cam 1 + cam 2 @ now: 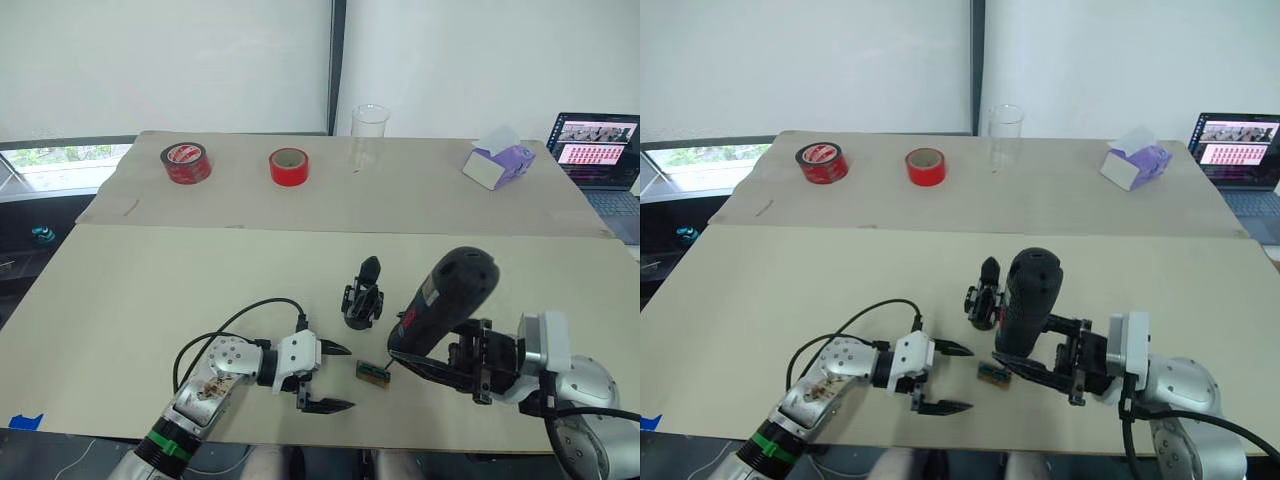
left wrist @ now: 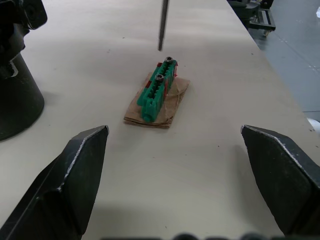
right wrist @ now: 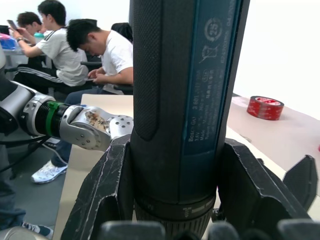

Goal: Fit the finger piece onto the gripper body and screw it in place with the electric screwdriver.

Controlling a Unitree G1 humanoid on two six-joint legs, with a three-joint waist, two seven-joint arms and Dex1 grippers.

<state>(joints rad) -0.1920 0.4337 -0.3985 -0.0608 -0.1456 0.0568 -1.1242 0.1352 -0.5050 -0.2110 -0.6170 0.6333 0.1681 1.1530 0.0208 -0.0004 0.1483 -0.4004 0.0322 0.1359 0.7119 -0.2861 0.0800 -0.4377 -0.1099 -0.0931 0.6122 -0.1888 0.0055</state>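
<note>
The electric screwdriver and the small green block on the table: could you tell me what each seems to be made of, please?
The electric screwdriver, held in the right pincer, looks like dark matt plastic or rubbery grip with a smoother blue printed panel; its thin bit looks like dull grey metal. The green block looks like moulded plastic, ridged, with two shiny metal screw heads, on brown card or paper.

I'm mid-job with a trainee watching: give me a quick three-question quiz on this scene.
1. True or false: the left gripper is open and empty.
2. What does the right gripper hold? A) red tape B) electric screwdriver C) glass
3. What small item lies on the table under the screwdriver's bit?

Key: 1 true. 2 B. 3 the green block with two screws, on a brown pad.
</note>
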